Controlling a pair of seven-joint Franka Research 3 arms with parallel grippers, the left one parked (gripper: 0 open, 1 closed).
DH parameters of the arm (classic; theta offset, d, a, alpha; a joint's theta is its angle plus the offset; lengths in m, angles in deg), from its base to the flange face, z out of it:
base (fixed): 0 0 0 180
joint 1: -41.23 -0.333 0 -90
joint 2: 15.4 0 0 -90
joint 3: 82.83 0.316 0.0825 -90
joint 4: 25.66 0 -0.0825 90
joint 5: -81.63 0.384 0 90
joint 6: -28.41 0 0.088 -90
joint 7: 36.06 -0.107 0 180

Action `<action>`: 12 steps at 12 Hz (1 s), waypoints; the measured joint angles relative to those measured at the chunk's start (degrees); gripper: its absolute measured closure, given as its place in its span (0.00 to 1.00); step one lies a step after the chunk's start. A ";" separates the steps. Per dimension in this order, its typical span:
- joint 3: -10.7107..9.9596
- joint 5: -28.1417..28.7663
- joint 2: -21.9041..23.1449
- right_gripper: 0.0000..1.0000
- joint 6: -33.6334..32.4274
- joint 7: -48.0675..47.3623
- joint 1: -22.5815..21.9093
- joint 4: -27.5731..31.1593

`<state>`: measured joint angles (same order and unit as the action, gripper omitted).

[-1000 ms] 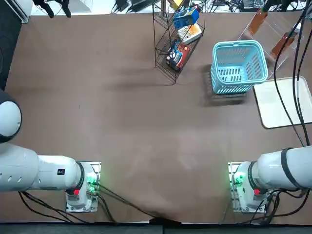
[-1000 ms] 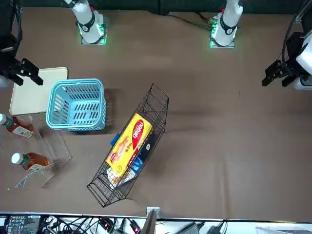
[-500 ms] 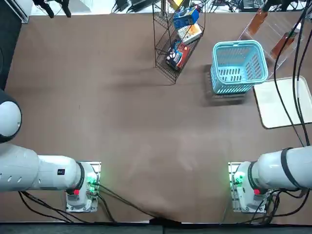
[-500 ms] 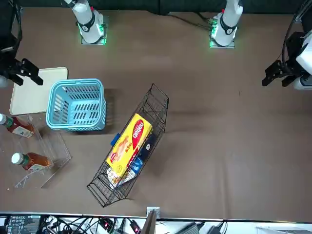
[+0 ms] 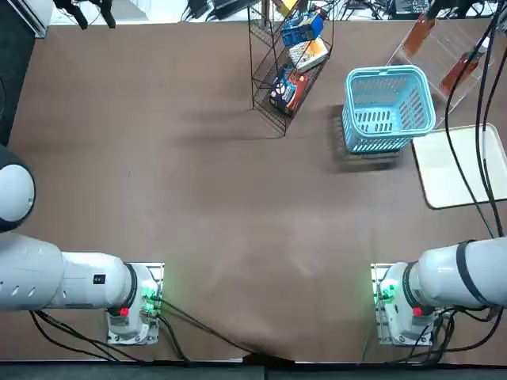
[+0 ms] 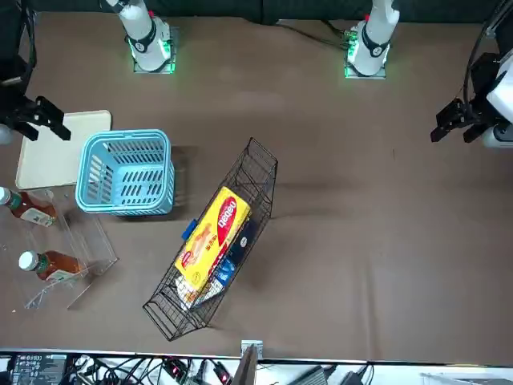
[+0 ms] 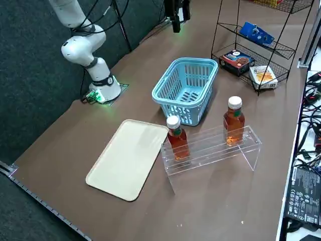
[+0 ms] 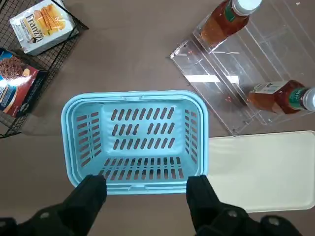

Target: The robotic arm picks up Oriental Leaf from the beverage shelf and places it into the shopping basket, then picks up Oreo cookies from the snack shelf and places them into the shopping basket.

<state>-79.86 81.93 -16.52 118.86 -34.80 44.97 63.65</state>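
Observation:
Two Oriental Leaf bottles point(image 7: 178, 138) point(image 7: 234, 120) of reddish-brown tea with white caps lie in the clear beverage shelf point(image 7: 213, 148); the wrist view shows them as well point(image 8: 224, 22) point(image 8: 278, 96). The turquoise shopping basket point(image 7: 190, 61) point(image 8: 133, 94) stands empty beside the shelf. The blue Oreo cookies pack point(image 7: 256, 32) point(image 5: 303, 28) lies on an upper tier of the black wire snack shelf point(image 7: 220, 30). My right gripper point(image 8: 146, 199) point(image 6: 40, 120) hangs open high above the basket's near rim and holds nothing.
A cream tray point(image 7: 128, 158) lies flat next to the basket and the acrylic shelf. The wire rack also carries a dark red pack point(image 7: 236, 58), a cream-and-orange box point(image 7: 263, 75) and a yellow pack point(image 6: 216, 228). Black cables point(image 5: 479, 119) hang over the tray.

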 joint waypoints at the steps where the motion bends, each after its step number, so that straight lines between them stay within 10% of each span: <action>1: 0.00 0.00 0.00 0.00 -0.01 0.00 0.00 0.00; 12: -0.59 -0.24 -0.32 0.00 0.58 6.81 1.95 0.20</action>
<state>-80.45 81.69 -16.84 119.44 -27.99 46.91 63.85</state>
